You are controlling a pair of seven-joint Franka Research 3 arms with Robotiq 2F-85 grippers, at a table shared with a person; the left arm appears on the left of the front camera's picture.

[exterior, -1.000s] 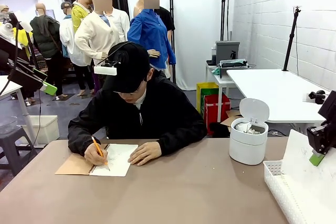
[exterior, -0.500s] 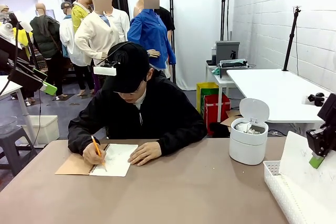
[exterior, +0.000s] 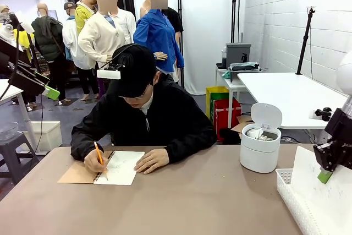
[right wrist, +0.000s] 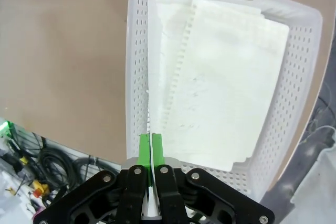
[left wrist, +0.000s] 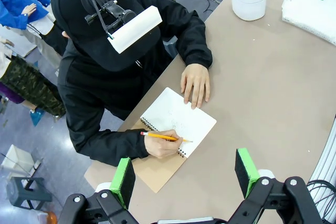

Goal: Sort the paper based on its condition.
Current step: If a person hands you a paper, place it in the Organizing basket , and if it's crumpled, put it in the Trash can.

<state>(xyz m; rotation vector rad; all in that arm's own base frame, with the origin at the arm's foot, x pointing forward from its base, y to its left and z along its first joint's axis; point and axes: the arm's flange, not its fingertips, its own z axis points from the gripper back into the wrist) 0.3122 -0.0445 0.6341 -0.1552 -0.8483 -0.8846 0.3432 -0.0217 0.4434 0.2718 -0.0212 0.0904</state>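
1. Now the right gripper (right wrist: pixel 150 148) pinches a sheet (right wrist: pixel 149 61) edge-on above the basket (right wrist: pixel 135 51), where more sheets (right wrist: pixel 220 82) lie.
2. Left gripper (left wrist: pixel 185 174) gapes empty above the table (left wrist: pixel 273 77).

Smooth white paper (right wrist: pixel 151 66), perforated plastic basket (right wrist: pixel 135 45)

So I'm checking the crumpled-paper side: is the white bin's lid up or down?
Up. The bin has its lid tipped back, and crumpled paper shows inside.
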